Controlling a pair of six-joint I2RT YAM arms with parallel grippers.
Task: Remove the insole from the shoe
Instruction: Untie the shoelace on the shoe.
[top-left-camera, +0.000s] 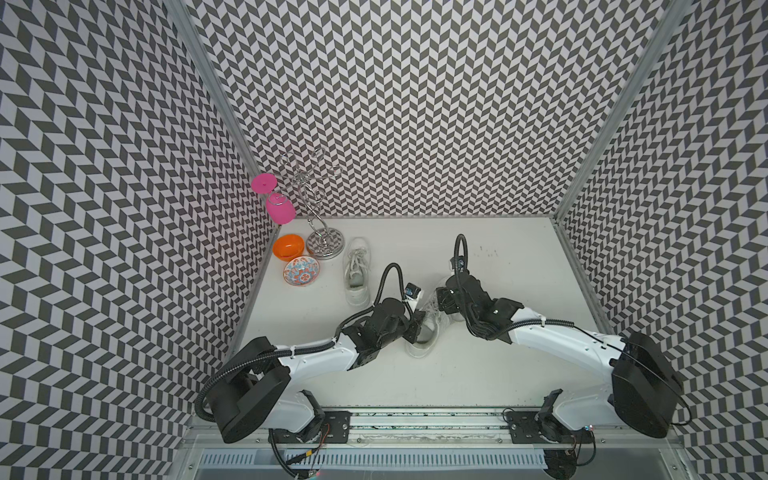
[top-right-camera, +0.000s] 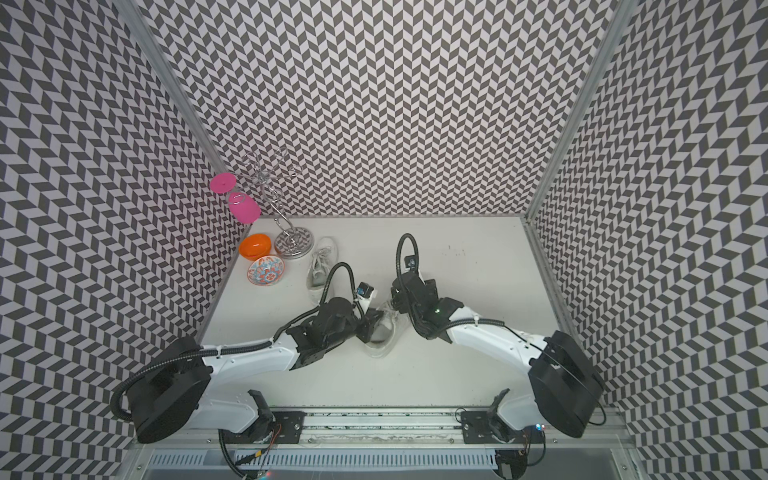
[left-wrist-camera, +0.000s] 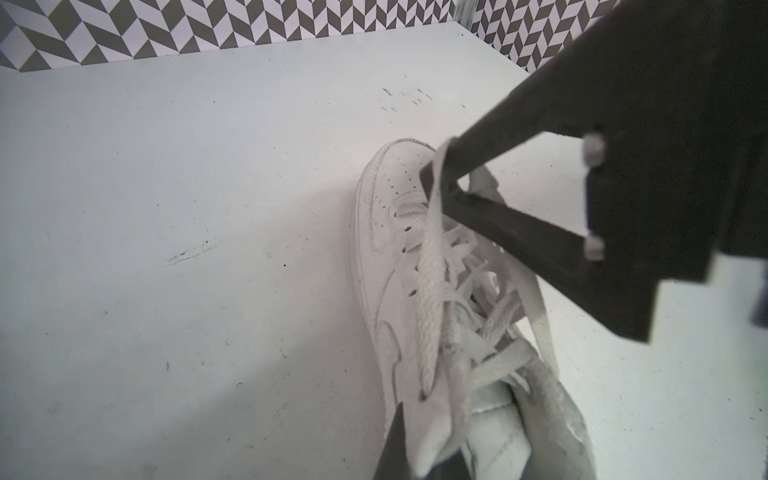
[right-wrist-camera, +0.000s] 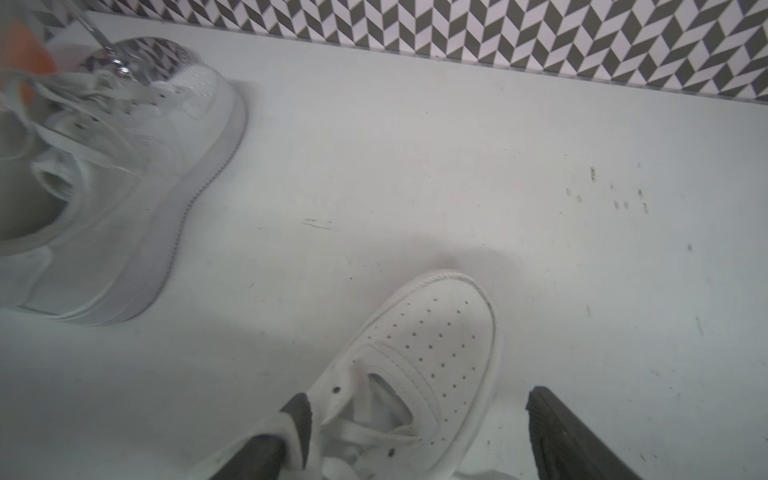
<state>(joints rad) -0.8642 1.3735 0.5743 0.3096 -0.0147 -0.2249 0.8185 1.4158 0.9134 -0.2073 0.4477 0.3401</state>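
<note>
White shoe on the table between both arms; perforated toe, loose flat laces, grey lining at the mouth; insole cannot be told apart. Left gripper pinched shut on the shoe's eyelet flap; right gripper spread wide astride the toe end, holding nothing.

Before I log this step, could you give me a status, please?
Left gripper shut on shoe upper. Right gripper open, straddling toe. Insole not seen out. Lace draped over a right finger.
</note>
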